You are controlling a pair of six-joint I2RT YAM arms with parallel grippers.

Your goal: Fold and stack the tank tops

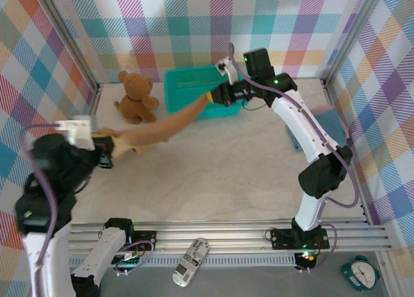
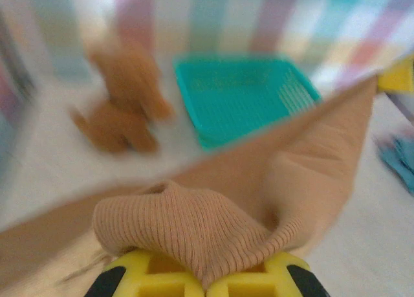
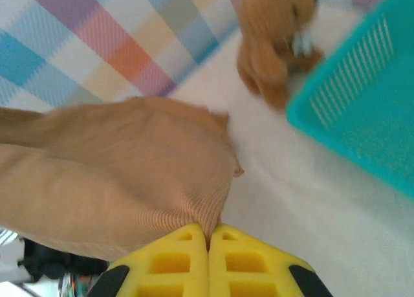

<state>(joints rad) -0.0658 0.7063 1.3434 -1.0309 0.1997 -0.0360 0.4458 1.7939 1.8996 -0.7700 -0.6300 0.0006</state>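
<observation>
- Work surface: a flat white table (image 1: 213, 174) with faint grey marbling, matte and smooth. Slotted aluminium rails (image 1: 226, 235) run along its near edge.
- Enclosure: cloth walls (image 1: 194, 25) printed in a pastel plaid close the table on three sides, with metal posts at the corners.
- Ochre tank top (image 1: 162, 125): a soft, finely ribbed knit, pulled into a taut band above the table. It runs from the near left up to the front of the basket.
- Left gripper (image 1: 110, 145): its yellow fingers are clamped together on one bunched end of the ochre tank top, as the left wrist view shows.
- Right gripper (image 1: 213, 96): its yellow fingers are pinched tight on the opposite end, where the fabric gathers into folds in the right wrist view.
- Slate blue tank top (image 1: 333, 125): a crumpled heap against the right wall, partly behind the right arm.
- Teal basket (image 1: 184, 83): rigid rectangular plastic with mesh sides, by the back wall.
- Teddy bear (image 1: 136, 96): brown plush, seated upright just left of the basket.
</observation>
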